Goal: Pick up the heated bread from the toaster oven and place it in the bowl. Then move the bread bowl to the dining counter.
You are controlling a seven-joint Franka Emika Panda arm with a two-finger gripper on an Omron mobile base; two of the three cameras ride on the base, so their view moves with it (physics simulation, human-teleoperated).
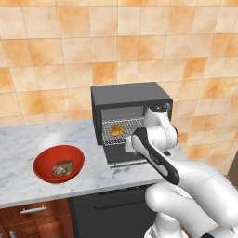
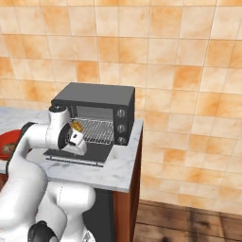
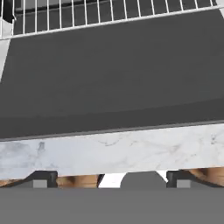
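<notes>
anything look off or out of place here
Nothing spilled or damaged. One oddity: the red bowl on the marble counter already holds a darker grey-brown bread lump, while the golden bread sits on the toaster oven rack, door dropped open.

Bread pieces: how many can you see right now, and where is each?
2. A small golden-orange bread piece lies on the silver wire rack inside the open dark toaster oven. A darker grey-brown bread lump sits in the glossy red bowl. The arm may hide others.
</notes>
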